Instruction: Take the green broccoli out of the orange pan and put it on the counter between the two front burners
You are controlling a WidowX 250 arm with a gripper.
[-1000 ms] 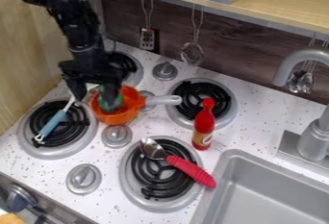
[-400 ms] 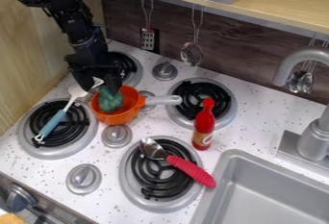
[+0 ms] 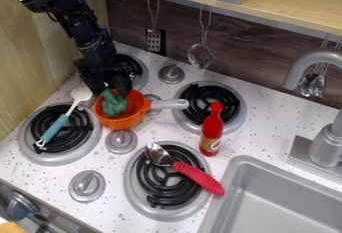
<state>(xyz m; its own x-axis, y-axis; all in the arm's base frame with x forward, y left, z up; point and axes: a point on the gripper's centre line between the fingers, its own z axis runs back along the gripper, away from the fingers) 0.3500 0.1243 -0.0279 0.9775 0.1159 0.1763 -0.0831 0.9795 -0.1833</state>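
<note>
The gripper (image 3: 112, 93) hangs at the upper left, over the back rim of an orange pan (image 3: 123, 122). Its two fingers are spread, one to each side of the top of a green lumpy object (image 3: 114, 105). That object sits inside the pan; whether a finger touches it, I cannot tell. The pan stands among the burners, its grey handle pointing right. Left of the gripper, a spatula with a white head and blue handle (image 3: 56, 127) lies across the front-left burner.
A spoon with a red handle (image 3: 199, 177) lies over the front-right burner (image 3: 142, 197). Behind it stands a red bottle (image 3: 212, 131). The sink (image 3: 280, 197) and grey faucet (image 3: 325, 142) occupy the right side. Utensils hang along the back wall, below a wooden shelf (image 3: 294, 4).
The gripper has risen and shifted slightly right, uncovering the green object in the pan and the spatula's white head. The pan and the green object look unmoved.
</note>
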